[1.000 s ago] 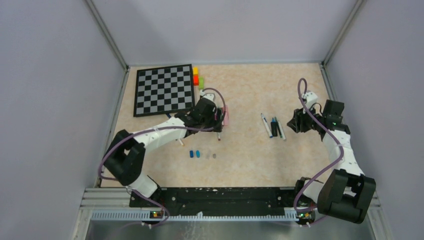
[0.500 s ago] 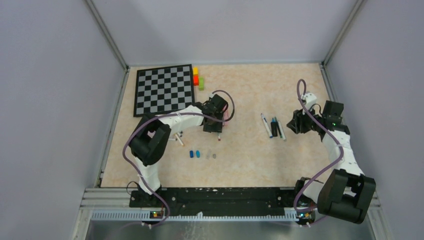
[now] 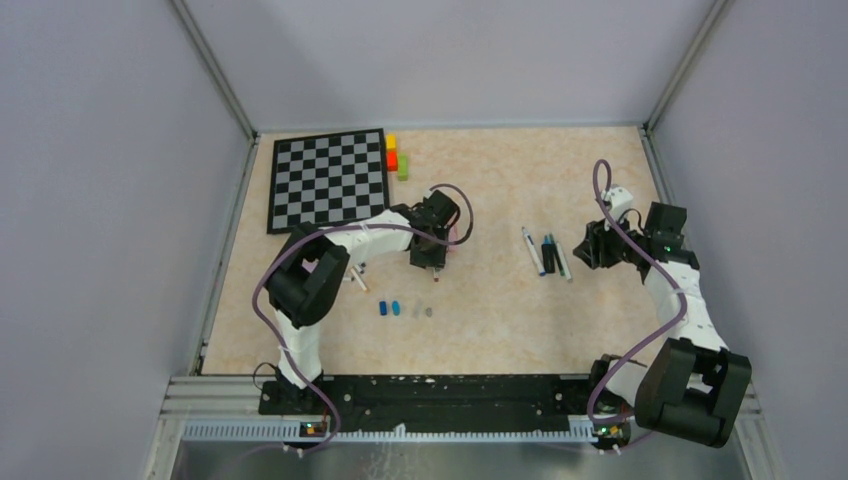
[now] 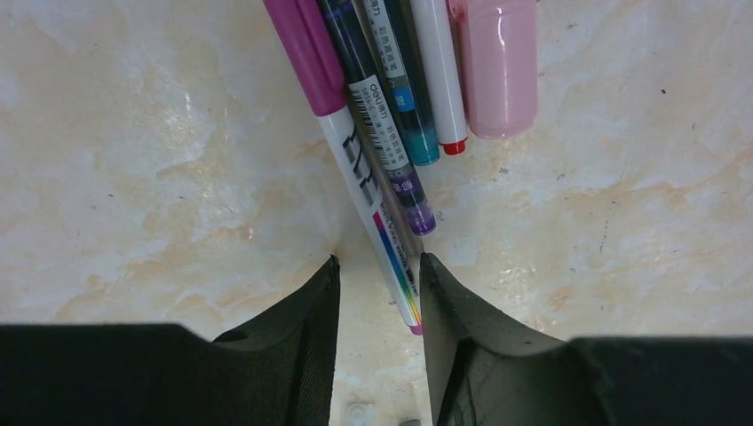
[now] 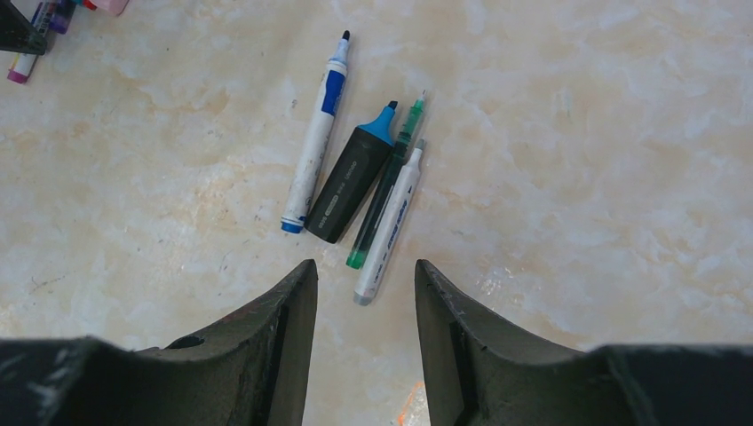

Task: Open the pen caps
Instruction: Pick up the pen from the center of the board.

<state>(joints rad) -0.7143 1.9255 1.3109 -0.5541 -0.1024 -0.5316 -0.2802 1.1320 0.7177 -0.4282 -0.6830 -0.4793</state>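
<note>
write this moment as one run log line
left tool: open, fingers either side of end of magenta-capped pen | right tool: open, empty, just short of four uncapped pens | loose caps: lying in a row

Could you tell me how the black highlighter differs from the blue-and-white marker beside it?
The black highlighter is thick and dark-barrelled; the blue-and-white marker is slimmer, with a white barrel. The highlighter shows a broad blue chisel tip; the marker a small dark point. The marker is longer than the highlighter. Both lie flat on the table, uncapped, tips pointing the same way.
</note>
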